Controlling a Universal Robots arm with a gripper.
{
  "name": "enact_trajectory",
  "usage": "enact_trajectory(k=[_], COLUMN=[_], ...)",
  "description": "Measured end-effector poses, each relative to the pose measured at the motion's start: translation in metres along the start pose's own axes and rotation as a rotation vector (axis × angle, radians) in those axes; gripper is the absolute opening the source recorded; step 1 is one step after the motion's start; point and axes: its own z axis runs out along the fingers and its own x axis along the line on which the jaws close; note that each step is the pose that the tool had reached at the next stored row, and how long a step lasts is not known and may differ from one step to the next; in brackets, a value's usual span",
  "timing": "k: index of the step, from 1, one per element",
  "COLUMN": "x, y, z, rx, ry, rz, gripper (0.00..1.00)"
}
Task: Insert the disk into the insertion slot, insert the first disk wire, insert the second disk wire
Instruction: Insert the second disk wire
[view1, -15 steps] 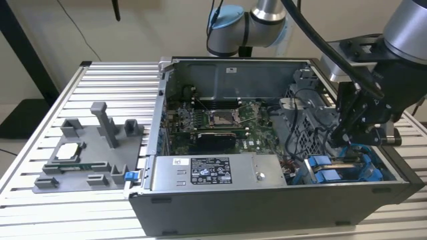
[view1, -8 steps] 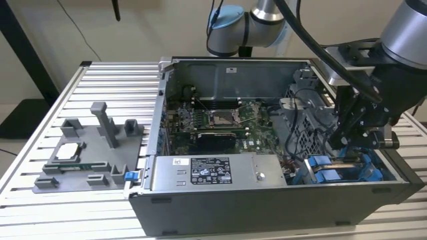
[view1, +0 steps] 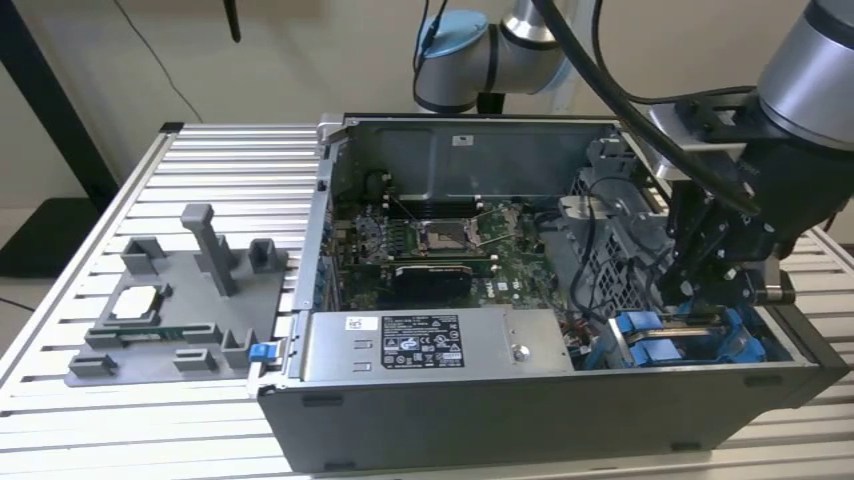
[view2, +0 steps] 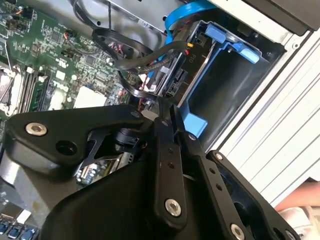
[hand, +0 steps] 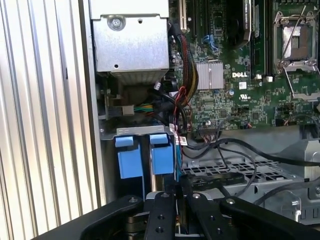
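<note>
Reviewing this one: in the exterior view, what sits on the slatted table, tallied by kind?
Open computer case: 1
Grey parts fixture: 1
Processor chip on the fixture: 1
Small blue bracket at the fixture's edge: 1
Total: 4

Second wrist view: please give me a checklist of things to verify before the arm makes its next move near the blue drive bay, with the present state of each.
1. Access from above: ok. The grey metal computer case lies with its side panel off.
2. Position: ok. The black gripper is right beside the narrow insertion slot with blue plastic fittings.
3. Disk seated: cannot tell. A dark slab with a connector edge stands next to the blue frame.
4. Path free of wires: not ok. The looped black wires lie close to the gripper.
5. Wire plugged into the connector: cannot tell.
</note>
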Motion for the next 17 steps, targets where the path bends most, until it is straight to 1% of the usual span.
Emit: enact_trajectory(k=[2,4,12,17], x=[0.0002,0.0002,0.0002,0.0003], y=[-0.0003,-0.0012,-0.0088,-0.0094], z=[0.0019,0.0034,0.0091,0.0103], rx=[-0.0002,-0.0003,-0.0006,-0.0006], ry=[0.0018,0.0019,0.0021,0.0021], rz=[0.000,0.000,0.000,0.000], gripper=[0.00,0.00,0.00,0.00])
